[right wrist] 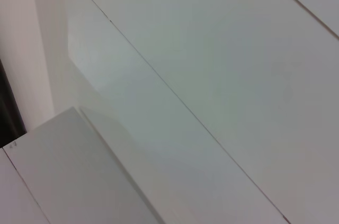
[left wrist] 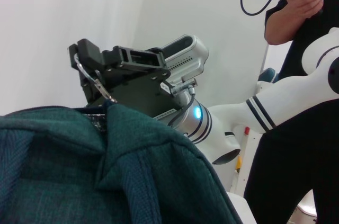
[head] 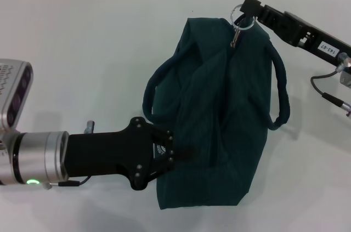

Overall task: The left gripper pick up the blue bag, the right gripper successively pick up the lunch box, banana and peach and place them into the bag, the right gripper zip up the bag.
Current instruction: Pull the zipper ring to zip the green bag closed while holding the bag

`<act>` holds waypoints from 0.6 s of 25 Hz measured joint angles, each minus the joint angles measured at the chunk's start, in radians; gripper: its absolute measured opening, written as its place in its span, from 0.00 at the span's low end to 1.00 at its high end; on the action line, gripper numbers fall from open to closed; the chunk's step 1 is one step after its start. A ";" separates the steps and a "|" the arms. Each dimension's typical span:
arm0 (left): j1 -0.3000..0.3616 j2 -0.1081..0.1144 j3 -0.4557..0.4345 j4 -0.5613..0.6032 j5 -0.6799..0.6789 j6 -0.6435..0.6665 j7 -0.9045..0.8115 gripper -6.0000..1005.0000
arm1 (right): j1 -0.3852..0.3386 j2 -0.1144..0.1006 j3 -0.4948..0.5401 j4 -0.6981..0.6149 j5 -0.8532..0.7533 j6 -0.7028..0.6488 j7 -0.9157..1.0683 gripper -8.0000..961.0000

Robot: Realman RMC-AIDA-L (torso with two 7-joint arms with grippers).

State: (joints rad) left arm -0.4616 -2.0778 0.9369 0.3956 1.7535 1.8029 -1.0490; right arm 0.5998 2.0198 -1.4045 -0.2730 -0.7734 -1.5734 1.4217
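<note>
The blue bag is held upright over the white table with its zipper run shut and its two loop handles spread to either side. My left gripper presses into the bag's near-left side, shut on the fabric. My right gripper is at the bag's far end, shut on the metal ring pull of the zipper. In the left wrist view the bag's fabric fills the foreground, with the right gripper holding the ring pull just above it. The lunch box, banana and peach are out of view.
The white table stretches around the bag. A person in black stands beyond the right arm in the left wrist view. The right wrist view shows only white wall panels.
</note>
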 joint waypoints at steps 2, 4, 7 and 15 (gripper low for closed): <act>0.000 -0.001 -0.001 0.000 -0.001 -0.002 0.000 0.07 | 0.000 0.001 0.000 0.000 0.001 0.000 0.001 0.02; 0.001 -0.001 -0.002 0.000 -0.001 -0.006 0.000 0.07 | 0.000 0.001 0.000 0.000 0.001 -0.001 0.002 0.02; 0.004 -0.004 -0.018 0.000 -0.001 -0.027 -0.001 0.07 | 0.000 0.001 -0.001 0.000 0.002 -0.005 0.003 0.02; 0.029 -0.009 -0.045 -0.003 -0.054 -0.110 -0.005 0.07 | 0.000 0.004 -0.008 0.000 -0.002 -0.058 0.006 0.02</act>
State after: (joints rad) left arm -0.4331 -2.0864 0.8915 0.3924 1.6990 1.6925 -1.0536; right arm 0.6000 2.0238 -1.4120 -0.2730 -0.7757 -1.6312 1.4275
